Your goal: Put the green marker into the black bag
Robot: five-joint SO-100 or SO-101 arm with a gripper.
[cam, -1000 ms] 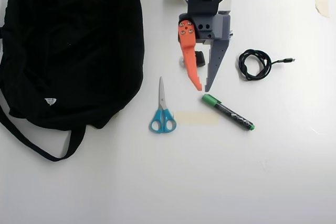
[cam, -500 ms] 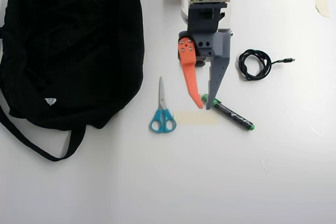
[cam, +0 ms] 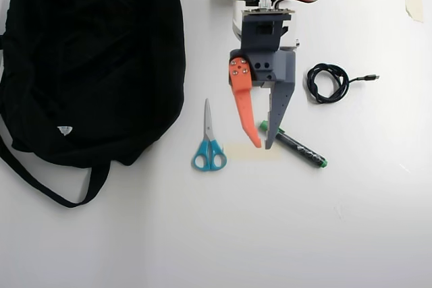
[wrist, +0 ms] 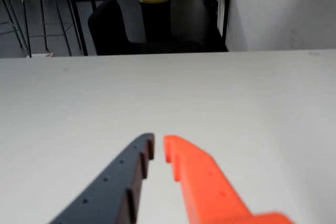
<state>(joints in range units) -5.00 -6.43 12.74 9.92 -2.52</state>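
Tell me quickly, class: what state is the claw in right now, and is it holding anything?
Claw: nearly closed, tips a narrow gap apart, holding nothing. The green marker lies on the table, partly under the grey finger.

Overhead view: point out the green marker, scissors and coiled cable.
green marker (cam: 300, 151), overhead view, black barrel.
scissors (cam: 209, 156), overhead view, blue handles.
coiled cable (cam: 329, 83), overhead view, loop.
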